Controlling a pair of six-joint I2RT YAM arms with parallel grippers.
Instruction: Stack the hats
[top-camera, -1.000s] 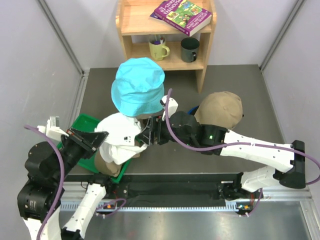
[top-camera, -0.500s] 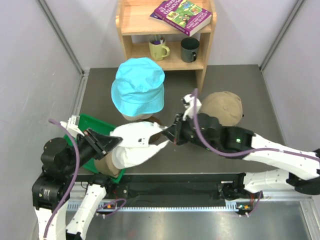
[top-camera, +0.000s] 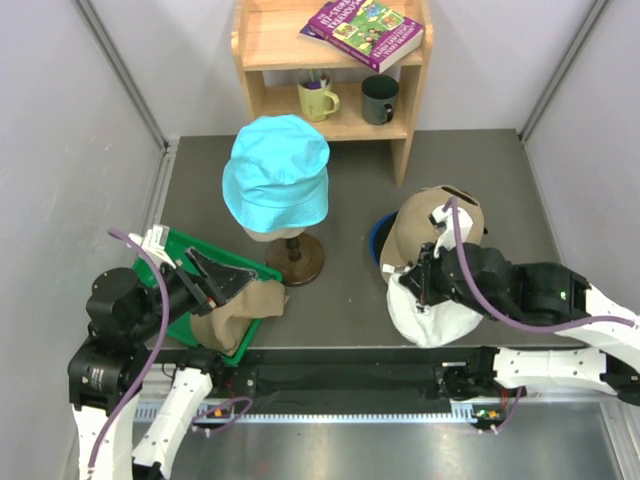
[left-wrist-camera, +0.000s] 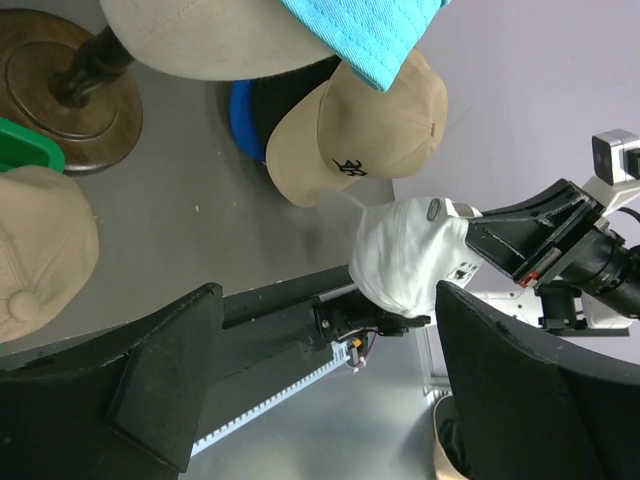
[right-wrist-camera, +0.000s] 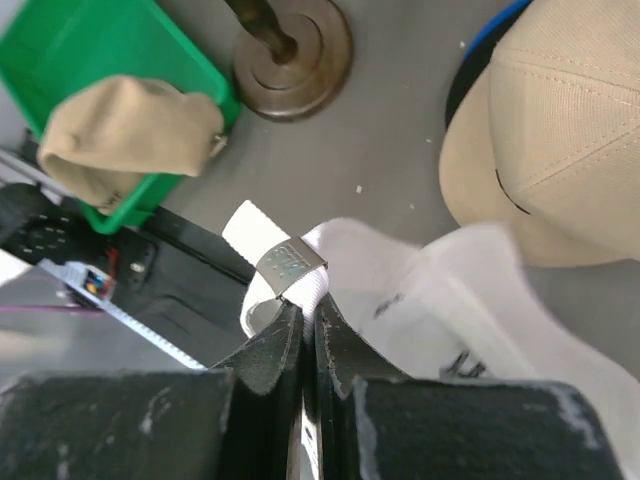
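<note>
My right gripper (right-wrist-camera: 308, 318) is shut on the back strap of a white cap (right-wrist-camera: 470, 290), which hangs at the near right (top-camera: 432, 308). Just behind the white cap, a tan cap (top-camera: 440, 222) tops a pile with a black and a royal blue cap (top-camera: 378, 240) under it. The cyan bucket hat (top-camera: 275, 175) sits on the mannequin head on the wooden stand (top-camera: 297, 262). My left gripper (top-camera: 225, 280) stands open with nothing between its fingers (left-wrist-camera: 165, 370), over a second tan cap (top-camera: 235, 312) in the green tray (top-camera: 165, 250).
A wooden shelf (top-camera: 400, 130) at the back holds two mugs and a book. Grey walls close in left and right. A black rail runs along the table's near edge (top-camera: 340, 365).
The left gripper has opened and let go of the white cap. The right gripper shut on it and carried it from the tray to the near right, beside the cap pile.
</note>
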